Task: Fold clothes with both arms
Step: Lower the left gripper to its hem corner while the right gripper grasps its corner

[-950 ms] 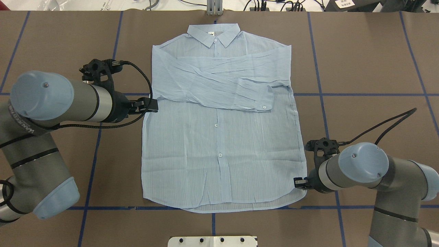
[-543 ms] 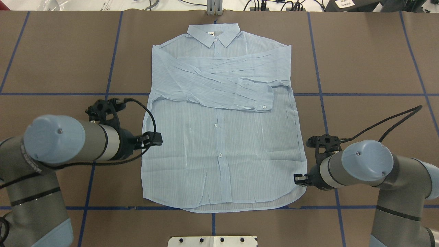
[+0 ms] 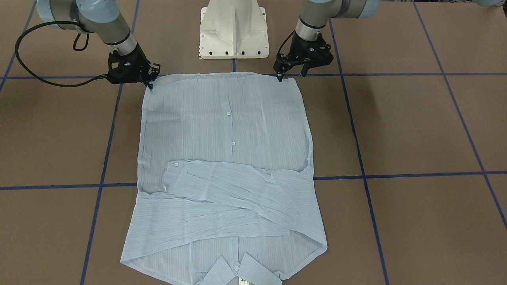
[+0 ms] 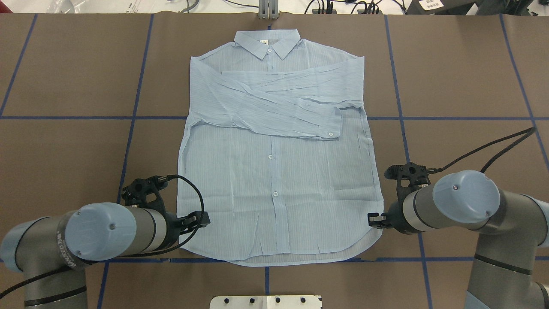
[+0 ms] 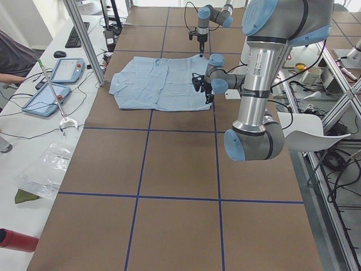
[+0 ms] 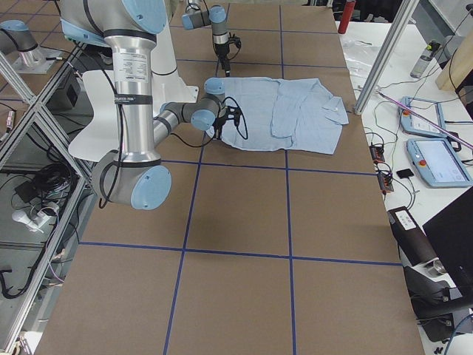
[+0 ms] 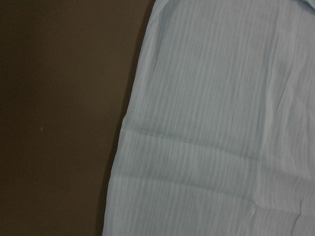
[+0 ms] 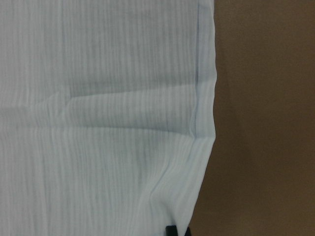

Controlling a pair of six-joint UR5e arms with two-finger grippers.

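The left pincer is hovering with its fingers spread wide over one hem corner of the shirt, probably lining up to straddle the thin cloth before pinching it. The right pincer is sitting at the opposite hem corner, one fingertip showing at the cloth's side edge in its wrist view; whether it is gripping or merely resting there I cannot tell. Both are working the hem because that edge is lying nearest the robot's side of the table, and taking the two corners together would let the arms carry the lower half up evenly. The shirt is lying flat and buttoned in the middle of the table, its collar pointing toward the far edge. Its sleeves are lying crossed over the chest, which is keeping them inside the outline, so a hem-to-collar fold looks like the step being prepared.
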